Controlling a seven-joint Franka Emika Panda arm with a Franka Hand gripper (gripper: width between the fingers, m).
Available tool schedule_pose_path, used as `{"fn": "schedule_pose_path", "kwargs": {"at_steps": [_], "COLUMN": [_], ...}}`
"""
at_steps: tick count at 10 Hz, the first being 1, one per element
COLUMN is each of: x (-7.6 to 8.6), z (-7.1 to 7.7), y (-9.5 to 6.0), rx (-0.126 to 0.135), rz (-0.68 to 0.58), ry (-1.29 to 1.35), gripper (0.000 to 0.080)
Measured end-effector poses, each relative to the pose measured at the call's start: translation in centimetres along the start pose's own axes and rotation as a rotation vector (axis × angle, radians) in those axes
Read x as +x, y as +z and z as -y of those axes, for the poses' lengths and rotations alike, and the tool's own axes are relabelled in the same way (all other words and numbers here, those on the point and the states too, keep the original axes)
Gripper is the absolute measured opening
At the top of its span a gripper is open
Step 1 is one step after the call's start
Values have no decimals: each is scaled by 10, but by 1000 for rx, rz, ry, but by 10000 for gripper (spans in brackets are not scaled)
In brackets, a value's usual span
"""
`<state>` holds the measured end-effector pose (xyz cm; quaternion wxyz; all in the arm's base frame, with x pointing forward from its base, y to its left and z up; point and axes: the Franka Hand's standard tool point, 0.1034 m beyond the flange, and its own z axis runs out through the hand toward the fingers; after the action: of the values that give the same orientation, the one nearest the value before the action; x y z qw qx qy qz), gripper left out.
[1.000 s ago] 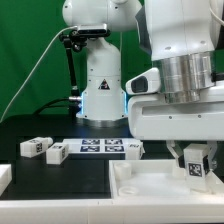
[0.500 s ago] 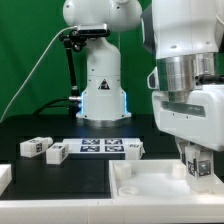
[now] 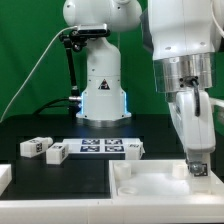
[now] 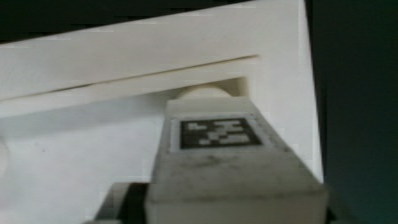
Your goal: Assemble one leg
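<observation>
1. The gripper hangs low at the exterior view's right, fingers pointing down, over the near right corner of the white square piece.
2. Its jaws are clamped on the leg, a small white block. In the wrist view the leg sits in the middle of the picture with its black-and-white tag facing the camera.
3. In that view the leg's far end meets the raised corner of the white square piece. Whether it is seated in a socket or only touching cannot be told.
4. In the exterior view only a dark patch of the leg shows at the fingertips, right at the square piece's rim.
5. The white square piece lies flat at the front of the black table.
6. Behind it lies the marker board, flat on the table.
7. Two small tagged white blocks lie to the exterior view's left of the marker board, close to each other, the nearer one just beside the board's end.
8. A third tagged block sits at the board's other end.
9. The arm's white base stands behind the marker board, in front of a green backdrop.
</observation>
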<state>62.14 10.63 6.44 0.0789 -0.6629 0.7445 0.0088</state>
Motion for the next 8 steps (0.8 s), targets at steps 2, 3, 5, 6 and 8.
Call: {"fn": "schedule_pose_path", "kwargs": {"at_steps": [2,3,5,6,8], "x": [2,4,4,1,-2], "z": [0,4,5,5,5], "y": [-3,-5,-8,-9,-9], "rx": [-45,-43,-59,-61,-66], "rz": [14,16,34,33,22], "ry": [-135,-253,-512,-617,-834], "gripper": [604,635,647,647,649]}}
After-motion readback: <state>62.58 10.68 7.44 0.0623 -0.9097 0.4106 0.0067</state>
